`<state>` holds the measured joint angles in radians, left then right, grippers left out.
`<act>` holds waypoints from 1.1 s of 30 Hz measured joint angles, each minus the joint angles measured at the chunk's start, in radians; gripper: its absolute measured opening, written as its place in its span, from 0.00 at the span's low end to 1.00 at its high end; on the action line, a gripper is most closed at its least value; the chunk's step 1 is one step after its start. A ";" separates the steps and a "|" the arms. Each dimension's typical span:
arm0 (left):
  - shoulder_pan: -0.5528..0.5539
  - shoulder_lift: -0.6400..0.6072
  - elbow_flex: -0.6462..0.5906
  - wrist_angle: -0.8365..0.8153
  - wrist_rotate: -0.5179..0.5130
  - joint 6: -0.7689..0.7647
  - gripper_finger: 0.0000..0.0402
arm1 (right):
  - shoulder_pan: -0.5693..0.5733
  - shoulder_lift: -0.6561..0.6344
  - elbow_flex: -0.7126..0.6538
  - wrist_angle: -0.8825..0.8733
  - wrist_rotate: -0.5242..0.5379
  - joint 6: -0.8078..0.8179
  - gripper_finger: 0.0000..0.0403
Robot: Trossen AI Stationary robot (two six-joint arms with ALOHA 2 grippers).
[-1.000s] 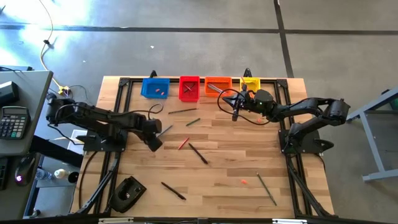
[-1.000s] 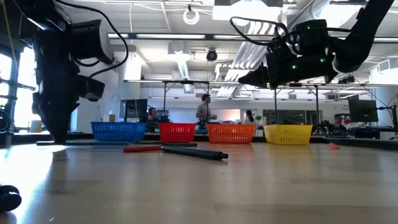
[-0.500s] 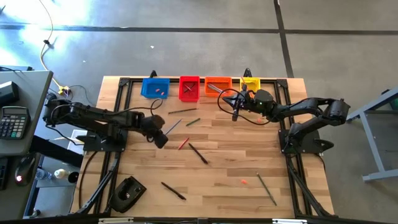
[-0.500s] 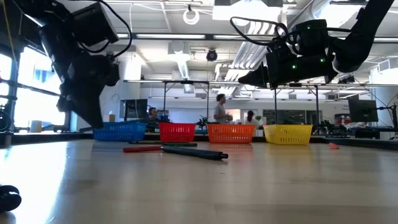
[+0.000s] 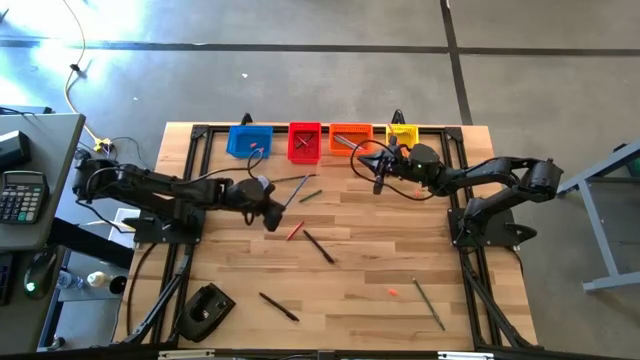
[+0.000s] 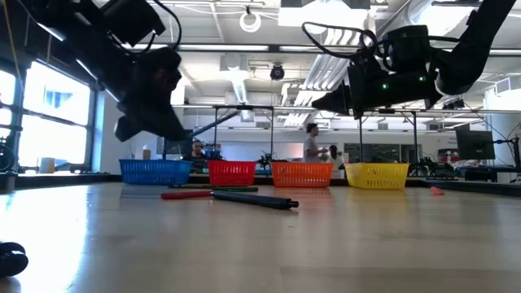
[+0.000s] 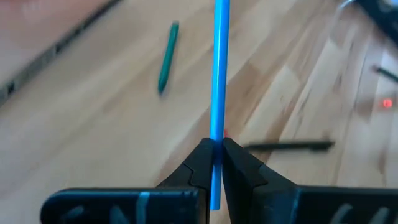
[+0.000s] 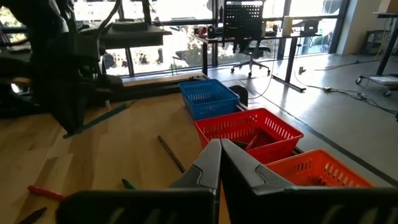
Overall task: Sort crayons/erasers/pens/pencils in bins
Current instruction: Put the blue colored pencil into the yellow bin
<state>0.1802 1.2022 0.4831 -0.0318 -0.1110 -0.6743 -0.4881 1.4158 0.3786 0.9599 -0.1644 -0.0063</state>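
My left gripper (image 5: 270, 207) hangs over the table's middle left, shut on a thin blue stick (image 7: 219, 68). The stick also shows in the right wrist view (image 8: 107, 114). My right gripper (image 5: 378, 186) hovers shut and holds nothing, just in front of the orange bin (image 5: 350, 137). The blue (image 5: 246, 141), red (image 5: 304, 142), orange and yellow (image 5: 402, 134) bins stand in a row at the far edge. Pink erasers (image 5: 258, 147) lie in the blue bin, and one eraser (image 5: 392, 292) lies on the table near right. My left gripper pinches the blue stick near its one end (image 7: 217, 134) between its two fingertips. The fingers slant down from the table's left. Most of the stick juts out ahead of them toward the far right, and a short stub shows behind. The stick is lifted clear of the table.
Loose sticks lie on the wood: a dark one (image 5: 292, 179), a green one (image 5: 310, 196), a red one (image 5: 294, 230), a black one (image 5: 319, 246), another black one (image 5: 279, 306) and a grey one (image 5: 430, 305). A black device (image 5: 205, 310) sits near left.
My left gripper has risen and moved toward the table's right and far edge. It has tipped up from pointing straight down to a slant. It stays shut on the blue stick, which has been lifted clear of the table.
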 joint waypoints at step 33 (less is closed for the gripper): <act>0.122 0.266 0.001 0.642 0.119 0.186 0.03 | 0.059 0.379 0.058 0.392 -0.201 0.439 0.00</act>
<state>0.3019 1.4685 0.4839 0.6103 0.0075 -0.4882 -0.4290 1.7947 0.4370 1.3520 -0.3655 0.4325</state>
